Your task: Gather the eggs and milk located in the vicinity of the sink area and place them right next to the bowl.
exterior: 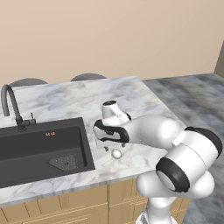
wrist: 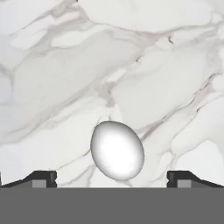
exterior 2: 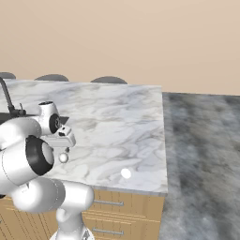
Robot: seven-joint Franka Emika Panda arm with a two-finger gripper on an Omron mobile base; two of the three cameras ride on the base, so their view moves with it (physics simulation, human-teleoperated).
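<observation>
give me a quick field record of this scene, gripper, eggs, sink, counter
gripper: the gripper hangs open just above the near egg, fingers wide to either side of it
near egg: the near egg lies on the marble, right of the sink, not gripped
second egg: the second egg lies near the counter's front edge, apart from the arm
sink: black sink with a dark arched faucet
counter: marble counter over wooden drawers
</observation>
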